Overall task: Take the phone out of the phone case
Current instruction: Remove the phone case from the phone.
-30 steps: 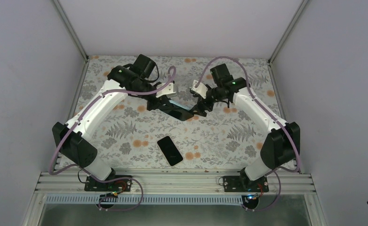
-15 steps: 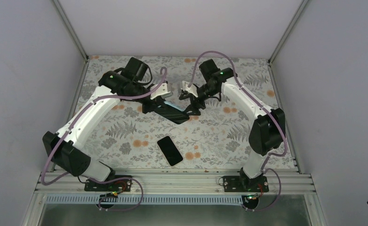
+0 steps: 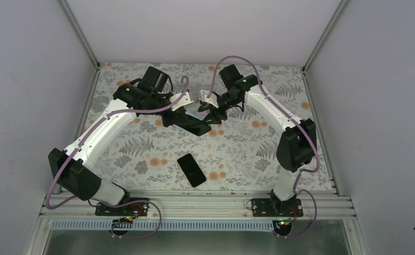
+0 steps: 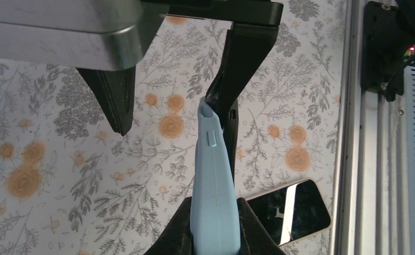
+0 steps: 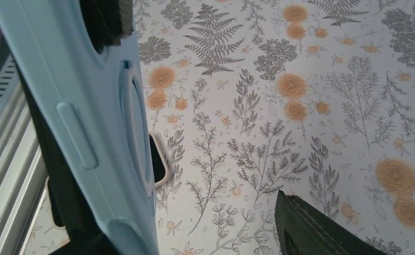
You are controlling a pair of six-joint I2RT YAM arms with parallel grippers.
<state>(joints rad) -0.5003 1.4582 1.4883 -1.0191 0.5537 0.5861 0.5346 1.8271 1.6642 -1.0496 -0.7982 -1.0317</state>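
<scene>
My left gripper (image 3: 200, 126) is shut on the phone case (image 4: 212, 180), a thin light-blue soft shell held edge-on above the table (image 3: 248, 154). In the left wrist view the left gripper (image 4: 215, 231) pinches its lower end. My right gripper (image 3: 212, 112) is open at the case's far end. In the left wrist view, the right gripper (image 4: 176, 95) has one finger against the case and the other apart. In the right wrist view the case (image 5: 88, 106) fills the left. The phone (image 3: 191, 170), black screen with a beige rim, lies on the table, also seen in both wrist views (image 4: 287, 212) (image 5: 158, 159).
The table has a floral cloth. An aluminium rail (image 3: 195, 204) runs along its near edge, also in the left wrist view (image 4: 354, 133). White walls close in the back and both sides.
Both grippers have shifted left and a little toward the back with the case between them. The right arm has swung inward. The phone on the table has not moved.
</scene>
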